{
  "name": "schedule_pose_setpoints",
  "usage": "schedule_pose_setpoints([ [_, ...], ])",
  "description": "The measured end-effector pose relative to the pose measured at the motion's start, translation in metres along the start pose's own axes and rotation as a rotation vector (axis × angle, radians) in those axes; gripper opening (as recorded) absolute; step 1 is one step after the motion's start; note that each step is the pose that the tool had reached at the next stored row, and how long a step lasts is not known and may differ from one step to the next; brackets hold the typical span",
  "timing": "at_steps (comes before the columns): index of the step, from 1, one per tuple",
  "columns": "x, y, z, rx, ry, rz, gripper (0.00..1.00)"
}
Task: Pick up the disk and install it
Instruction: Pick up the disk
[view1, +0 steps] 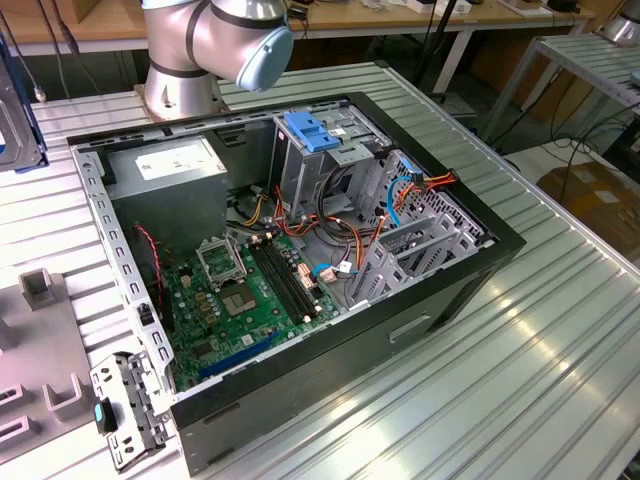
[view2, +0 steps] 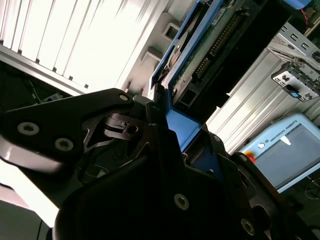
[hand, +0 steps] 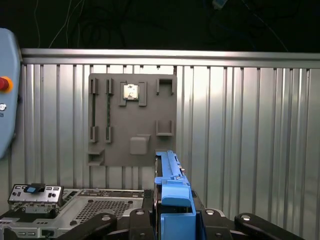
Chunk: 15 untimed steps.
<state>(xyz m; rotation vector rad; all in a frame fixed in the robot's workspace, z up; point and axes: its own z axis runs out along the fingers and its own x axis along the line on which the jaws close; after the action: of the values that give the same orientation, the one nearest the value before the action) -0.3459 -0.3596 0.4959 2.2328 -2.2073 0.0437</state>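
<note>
My gripper (hand: 172, 218) is shut on the disk (hand: 171, 192), which stands on edge between the black fingers in its blue plastic carrier. In the second wrist view the disk (view2: 212, 47) shows its green circuit-board side inside the blue frame, and it sticks out beyond the gripper (view2: 182, 135). It hangs above the ribbed metal table, apart from the open computer case (view1: 300, 330). Inside that case, the grey drive cage (view1: 320, 165) with a blue clip on top stands at the far side.
The case holds a green motherboard (view1: 245, 290), a grey power-supply box (view1: 170, 165) and loose cables. A grey parts holder (hand: 132, 120) with a small chip lies on the table. A teach pendant (hand: 5, 90) and a metal bracket (view1: 125, 405) lie near the case.
</note>
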Motion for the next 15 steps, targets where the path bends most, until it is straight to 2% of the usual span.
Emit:
schedule_pose_setpoints([
  [6,0.0001,-0.0091,0.0002,0.0,0.0,0.0,0.37],
  [15,0.0003,-0.0286,0.0005,0.0,0.0,0.0,0.37],
])
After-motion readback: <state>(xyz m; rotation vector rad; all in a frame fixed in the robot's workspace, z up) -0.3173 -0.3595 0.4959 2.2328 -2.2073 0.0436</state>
